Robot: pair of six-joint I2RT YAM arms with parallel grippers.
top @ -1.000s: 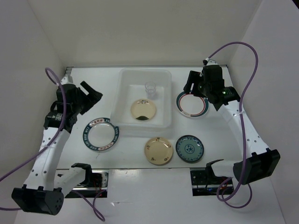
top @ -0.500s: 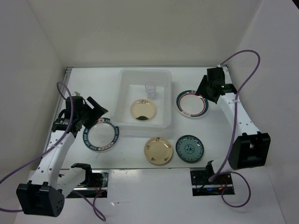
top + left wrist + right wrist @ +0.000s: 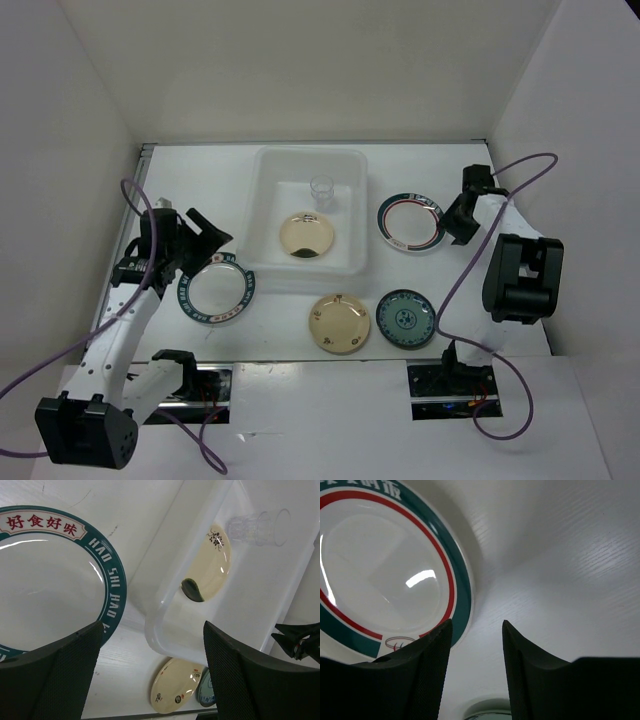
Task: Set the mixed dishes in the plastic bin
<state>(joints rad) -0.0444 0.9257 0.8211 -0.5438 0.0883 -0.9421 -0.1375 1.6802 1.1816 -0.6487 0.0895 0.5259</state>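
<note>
Left wrist view: left claw [image 3: 151, 630] spread wide, empty, over edge of white round plate with blue rim [image 3: 114, 597], likely for rim pinch; translucent white rectangular plastic bin [image 3: 265, 595] just ahead. Right claw [image 3: 476, 625] parted, empty, beside white round plate with green-red rim [image 3: 380, 575].

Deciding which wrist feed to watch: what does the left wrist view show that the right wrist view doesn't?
Only left wrist: the white round plate with a blue-green lettered rim, the translucent rectangular plastic bin holding a cream plate and a small clear cup, and a cream-yellow round plate. Only right wrist: the white round plate with a green-and-red rim. Both: the white tabletop.
</note>
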